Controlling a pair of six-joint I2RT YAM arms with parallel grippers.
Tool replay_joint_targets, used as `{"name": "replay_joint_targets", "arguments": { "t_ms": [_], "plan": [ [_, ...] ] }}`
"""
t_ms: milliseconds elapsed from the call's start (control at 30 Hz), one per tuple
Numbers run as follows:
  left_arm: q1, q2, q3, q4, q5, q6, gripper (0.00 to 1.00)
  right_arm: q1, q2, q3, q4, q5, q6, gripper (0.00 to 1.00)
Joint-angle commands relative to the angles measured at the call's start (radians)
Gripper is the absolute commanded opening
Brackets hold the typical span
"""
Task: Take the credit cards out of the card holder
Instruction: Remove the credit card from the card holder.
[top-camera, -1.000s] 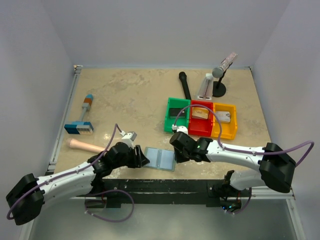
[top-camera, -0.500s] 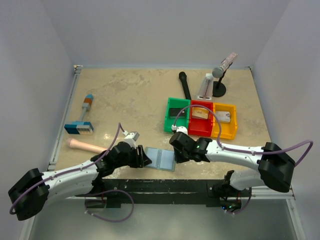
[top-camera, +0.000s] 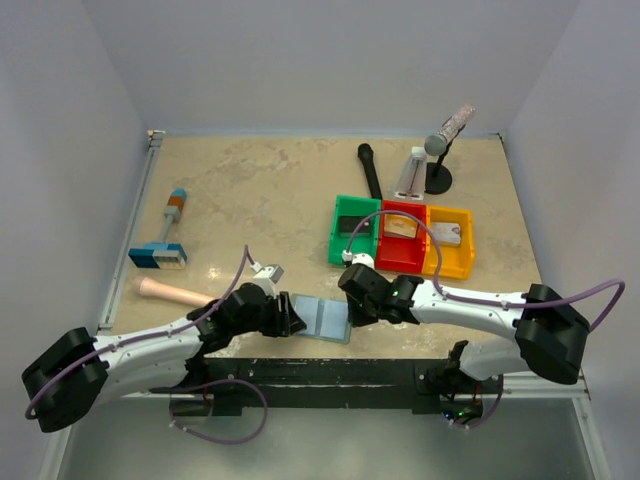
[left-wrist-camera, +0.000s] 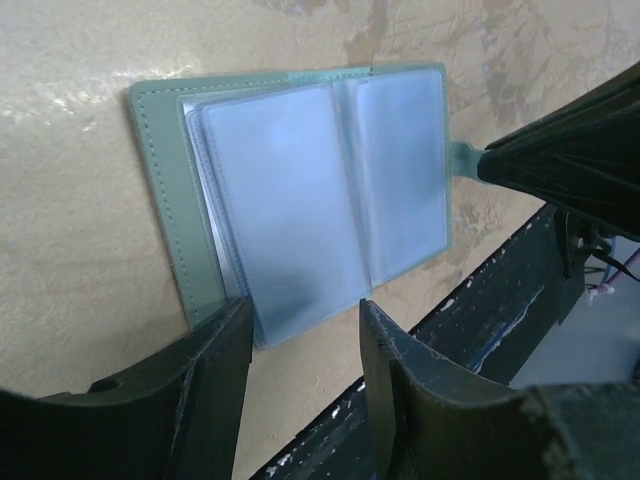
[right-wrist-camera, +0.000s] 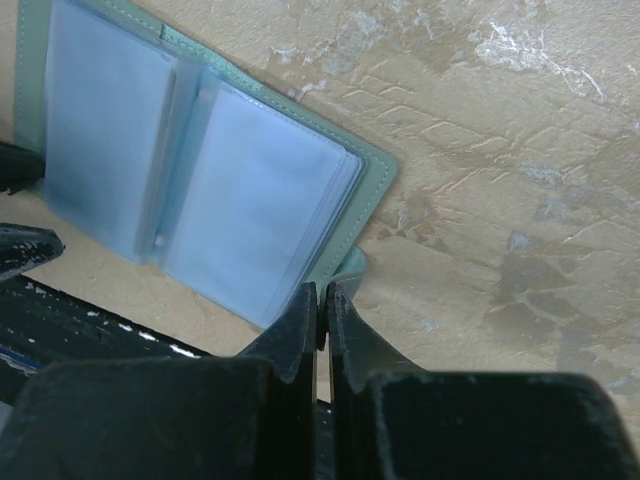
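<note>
The card holder (top-camera: 322, 318) lies open and flat on the worktop (top-camera: 270, 190), close to the near edge, between the two arms. It is grey-blue. Its see-through pockets (left-wrist-camera: 290, 210) face up, and I can see no card in them.

The left arm (top-camera: 150, 345) reaches in from the left. The left jaws are apart, low over the left edge of the card holder. A corner of the pockets shows in the gap between them. They are not squeezing it.

The right arm (top-camera: 470, 305) reaches in from the right. The right jaws are pressed together. Their tip meets the little tab (left-wrist-camera: 461, 154) that sticks out from the right edge of the card holder. I cannot tell if the tab is pinched between them.

Behind the right arm three bins sit side by side, touching. The green bin (top-camera: 336, 232) holds a dark card (top-camera: 351, 224). The red bin (top-camera: 402, 262) holds an orange card (top-camera: 402, 227). The yellow bin (top-camera: 466, 245) holds a pale card (top-camera: 449, 236).

Farther back are a black stick (top-camera: 370, 170) and a small stand (top-camera: 437, 165). On the left side lie a blue and orange tool (top-camera: 165, 235) and a pink rod (top-camera: 172, 292), well apart from the card holder.
</note>
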Motion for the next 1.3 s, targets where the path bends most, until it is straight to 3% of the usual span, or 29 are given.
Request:
{"name": "replay_joint_targets", "arguments": {
  "t_ms": [0, 333, 767, 1033, 1267],
  "plan": [
    [-0.025, 0.026, 0.052, 0.089, 0.062, 0.042, 0.5, 0.007, 0.004, 0.014, 0.022, 0.0, 0.012, 0.0],
    [-0.03, 0.002, 0.052, 0.135, 0.09, 0.059, 0.5, 0.007, -0.002, 0.01, 0.027, -0.001, 0.015, 0.0],
    [-0.077, 0.137, 0.163, 0.161, 0.141, 0.108, 0.5, 0.007, -0.018, 0.002, 0.024, 0.006, 0.018, 0.0],
    [-0.077, 0.066, 0.147, 0.081, 0.053, 0.103, 0.5, 0.006, -0.021, 0.001, 0.019, 0.009, 0.02, 0.0],
    [-0.069, -0.104, 0.118, -0.098, -0.131, 0.079, 0.5, 0.007, -0.041, 0.008, -0.036, 0.06, 0.012, 0.0]
  ]
}}
